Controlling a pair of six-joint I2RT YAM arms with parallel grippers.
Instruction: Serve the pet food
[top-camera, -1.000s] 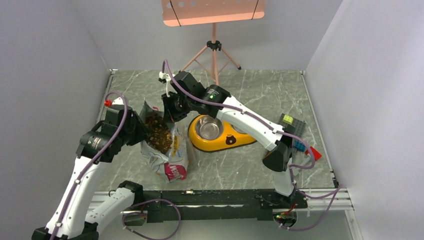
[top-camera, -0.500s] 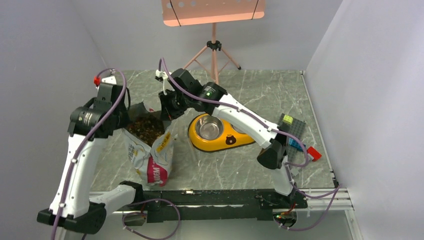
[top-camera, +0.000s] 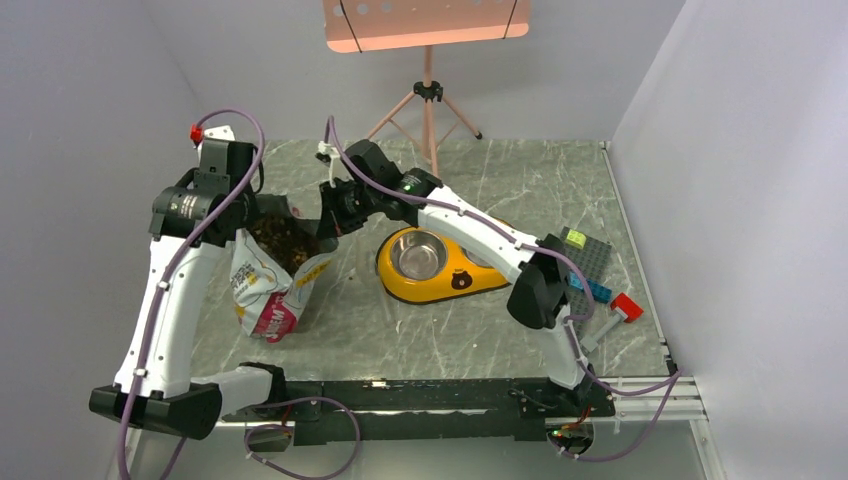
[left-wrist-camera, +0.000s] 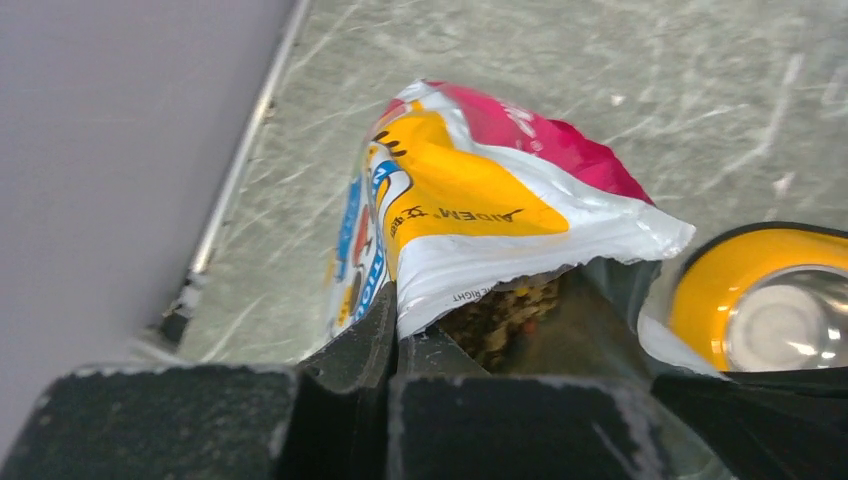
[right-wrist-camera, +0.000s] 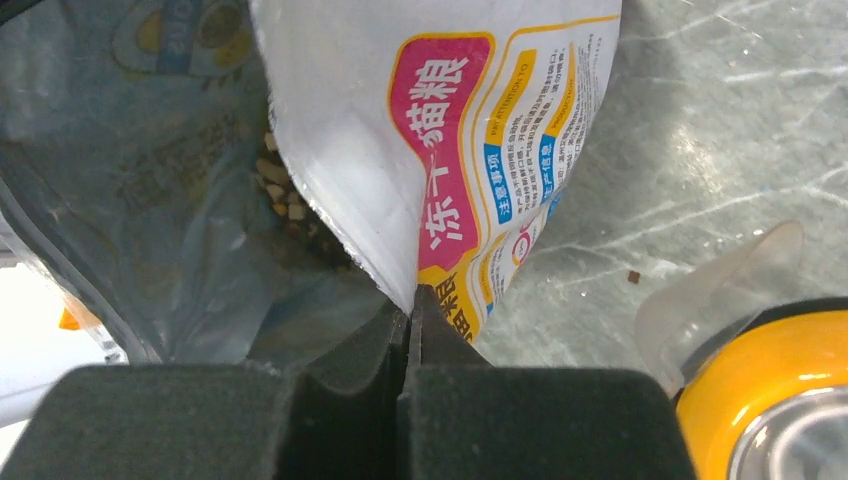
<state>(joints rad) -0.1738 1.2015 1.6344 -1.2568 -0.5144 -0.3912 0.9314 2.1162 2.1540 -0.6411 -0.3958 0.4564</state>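
The white-and-yellow pet food bag hangs open in the air at the left, its magenta bottom band low. Brown kibble shows in its mouth, and also in the left wrist view and the right wrist view. My left gripper is shut on the bag's left rim. My right gripper is shut on the bag's right rim. The yellow feeder with a steel bowl lies just right of the bag.
A clear plastic scoop lies by the feeder's edge. One loose kibble piece lies on the marble table. A grey baseplate with coloured bricks and a red piece lie at the right. A tripod stand stands at the back.
Both arms have lifted the bag off the table and carried it left. The left arm rose and swung back; the bag now hangs more upright, its bottom off the surface.
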